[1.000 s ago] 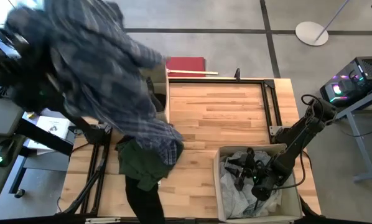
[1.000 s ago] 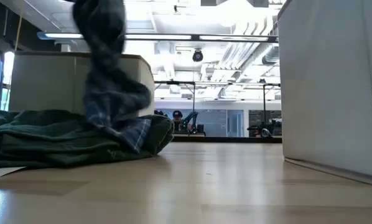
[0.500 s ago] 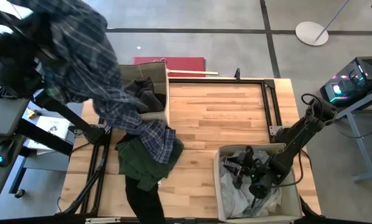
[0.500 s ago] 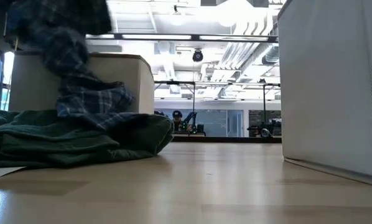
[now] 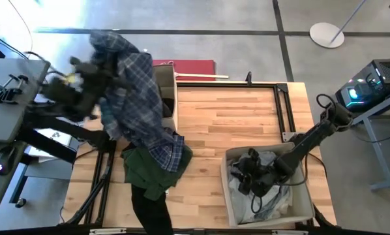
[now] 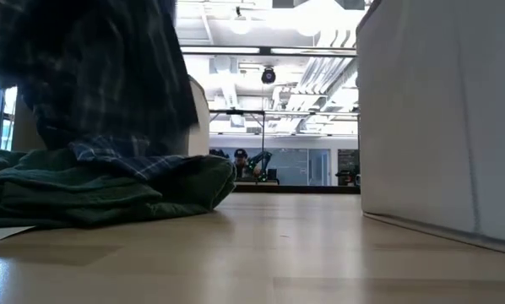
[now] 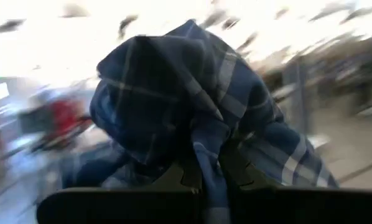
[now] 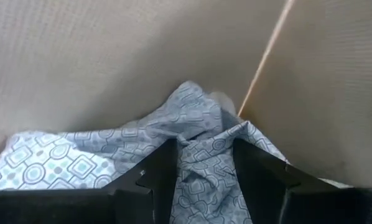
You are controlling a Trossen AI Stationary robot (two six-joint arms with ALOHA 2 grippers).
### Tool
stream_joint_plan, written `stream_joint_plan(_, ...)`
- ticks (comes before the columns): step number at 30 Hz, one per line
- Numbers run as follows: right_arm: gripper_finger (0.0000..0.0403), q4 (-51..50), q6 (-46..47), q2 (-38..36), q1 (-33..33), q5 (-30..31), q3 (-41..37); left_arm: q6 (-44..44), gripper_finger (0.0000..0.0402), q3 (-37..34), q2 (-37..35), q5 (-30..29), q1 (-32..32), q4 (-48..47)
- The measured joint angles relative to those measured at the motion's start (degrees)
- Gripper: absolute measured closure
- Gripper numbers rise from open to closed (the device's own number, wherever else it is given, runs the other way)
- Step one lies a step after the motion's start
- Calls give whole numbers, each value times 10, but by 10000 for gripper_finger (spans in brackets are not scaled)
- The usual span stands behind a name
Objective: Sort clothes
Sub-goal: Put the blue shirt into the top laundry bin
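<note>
plaid shirt [image 5: 137, 98]: soft woven cloth, matt, creased
green garment [image 6: 100, 186]: thick matt cloth, rumpled
patterned garment [image 8: 142, 165]: thin printed cloth, crinkled
fabric box [image 5: 229, 196]: coarse matt weave
bench [image 5: 227, 124]: smooth pale wood planks, slight sheen

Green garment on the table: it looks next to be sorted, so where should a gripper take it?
Grip the green garment at its raised, rumpled folds near the table's front edge, coming straight down. The plaid shirt drapes over its far side, so that end is covered.
</note>
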Motion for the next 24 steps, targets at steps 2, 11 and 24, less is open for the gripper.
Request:
stream_joint_plan(2, 251, 9, -36, 0, -9, -23, 0, -60, 401, -36, -3, -13, 58, -40)
stream_joint_plan(11, 252, 14, -161, 0, -56, -67, 0, -500, 402, -46, 63, 286, 327, -491)
stream_joint_plan(24, 251, 14, -177, 0, -98, -72, 0, -592, 380, -43, 304, 564, 460, -747)
